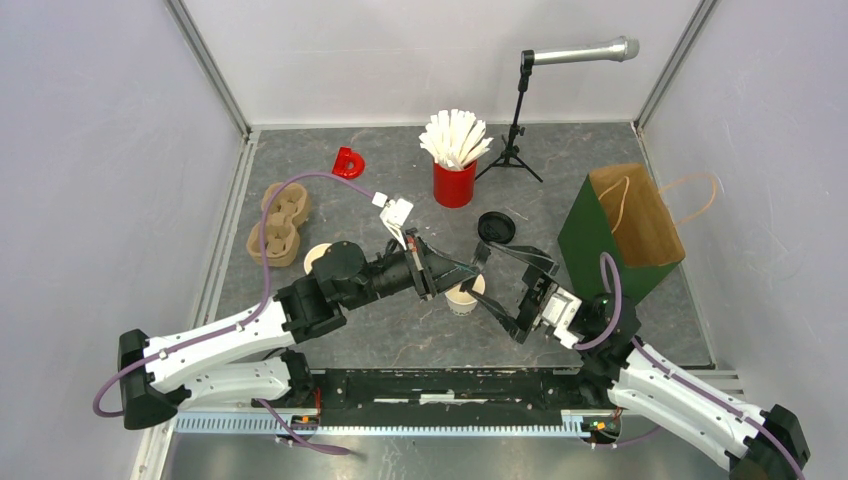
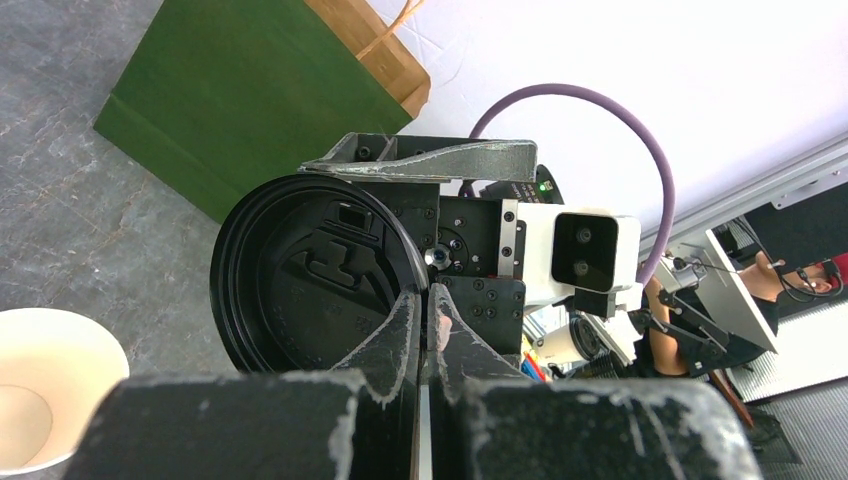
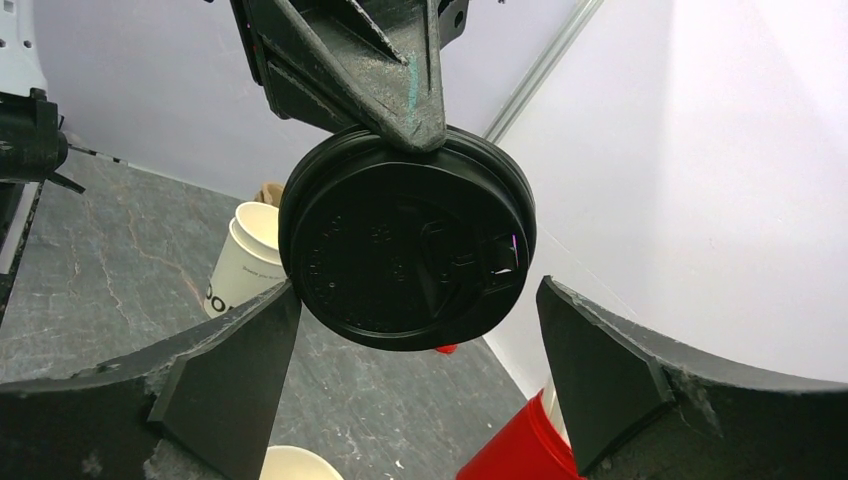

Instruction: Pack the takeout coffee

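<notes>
Lid (image 3: 405, 250) first: the black disc stands on edge, its top face turned toward the right claw (image 3: 418, 290), just ahead of the gap between its wide-spread fingers and seemingly touching neither. Left claw (image 2: 425, 310) is clamped tight on the lid's rim. Under both claws an uncovered cup (image 1: 463, 295) stands mouth up. Behind the left claw's wrist stands the second cup (image 1: 318, 258); beyond the right claw's tips a spare lid (image 1: 496, 227) lies flat
</notes>
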